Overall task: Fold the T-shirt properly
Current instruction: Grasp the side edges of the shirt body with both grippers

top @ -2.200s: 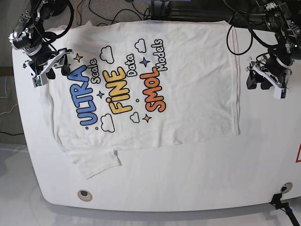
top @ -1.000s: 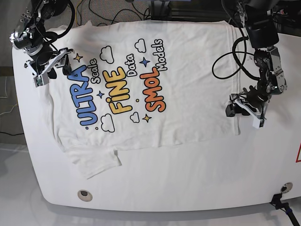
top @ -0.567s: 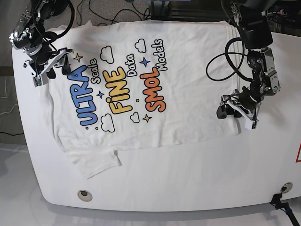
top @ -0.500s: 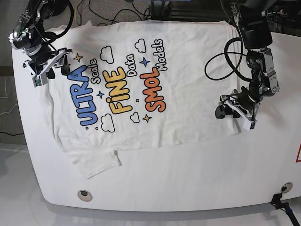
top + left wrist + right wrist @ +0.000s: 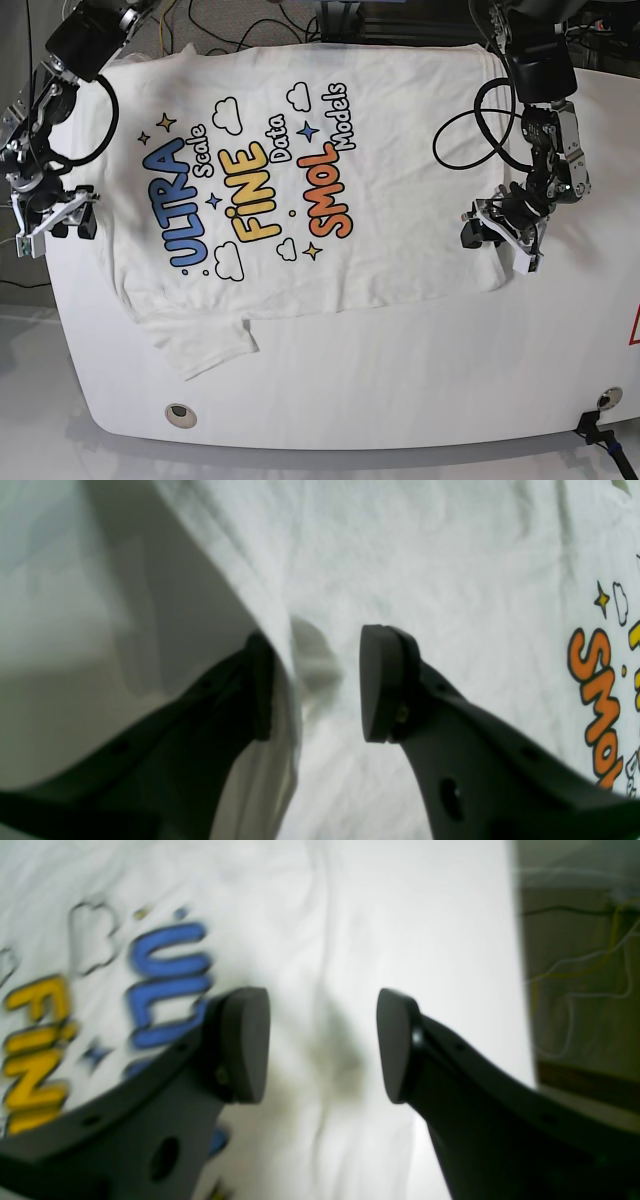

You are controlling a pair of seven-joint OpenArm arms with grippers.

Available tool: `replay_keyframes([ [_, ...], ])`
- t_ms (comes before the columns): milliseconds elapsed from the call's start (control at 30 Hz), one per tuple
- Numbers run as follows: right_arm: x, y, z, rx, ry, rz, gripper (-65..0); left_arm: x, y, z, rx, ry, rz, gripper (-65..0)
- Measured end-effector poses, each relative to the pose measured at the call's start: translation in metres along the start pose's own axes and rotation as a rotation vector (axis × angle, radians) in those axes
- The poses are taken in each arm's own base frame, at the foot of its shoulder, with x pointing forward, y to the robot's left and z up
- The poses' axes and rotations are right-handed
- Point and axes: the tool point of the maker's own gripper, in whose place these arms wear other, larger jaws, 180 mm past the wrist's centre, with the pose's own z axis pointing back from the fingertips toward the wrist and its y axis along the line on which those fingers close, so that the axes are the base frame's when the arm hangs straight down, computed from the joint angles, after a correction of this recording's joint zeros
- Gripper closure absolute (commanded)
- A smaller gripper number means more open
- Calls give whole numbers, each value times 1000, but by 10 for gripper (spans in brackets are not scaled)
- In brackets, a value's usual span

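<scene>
White T-shirt [image 5: 400,150] hem between the left gripper [image 5: 315,680] jaws, part-open; right gripper [image 5: 322,1045] jaws wide, empty.

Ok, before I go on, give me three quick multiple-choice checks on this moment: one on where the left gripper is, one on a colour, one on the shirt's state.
1. Where is the left gripper?
A. at the T-shirt's hem edge
B. over the collar
C. beside the table's round hole

2. What colour is the word "SMOL"?
A. blue
B. green
C. orange

3. How does the T-shirt lie?
A. folded in half
B. spread flat, print up
C. bunched in a heap

Answers:
1 A: in the left wrist view its jaws straddle the cloth's edge, one finger on the table side.
2 C: orange letters show in the base view.
3 B: the whole print faces up, with no fold made yet.
</scene>
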Motion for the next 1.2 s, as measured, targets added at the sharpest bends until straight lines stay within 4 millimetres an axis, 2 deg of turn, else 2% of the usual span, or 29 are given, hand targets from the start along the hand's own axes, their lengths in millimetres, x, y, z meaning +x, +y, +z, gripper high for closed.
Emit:
replay_keyframes([
  [67, 7, -18, -11, -40, 4, -28, -329, 0, 0, 0, -1, 0, 1, -230],
  [133, 7, -26, -23, -58, 12, -49, -329, 0, 0, 0, 0, 0, 0, -231],
  [233, -4, -29, -46, -54, 62, -81, -329, 0, 0, 0, -2, -1, 1, -233],
  [333, 0, -30, -62, -30, 46, -87, -327, 0, 0, 0, -1, 2, 1, -233],
  [433, -11, -35, -76, -16, 79, -141, -327, 0, 1, 0, 0, 3, -1, -233],
  [467, -16, -36, -78, -10, 87, -152, -327, 0, 1, 1, 0, 3, -1, -233],
  [600, -15, -53, -79, -30, 38, -188, -328, 0, 1, 1, 1, 5, -1, -233],
  [700, -28, -58, -83, -38, 65, -212, -329, 0, 4, 3, 5, 12, -11, -231],
  [867, -29, -60, -87, -45, 37, -218, -329, 0, 5, 3, 5, 12, -13, -231],
  [967, -54, -54, -93, -29, 76, -266, -328, 0, 5, 3, 5, 12, -13, -231],
  [1200, -58, -54, -93, -27, 37, -285, -327, -4, 5, 4, 6, 17, -10, -228],
])
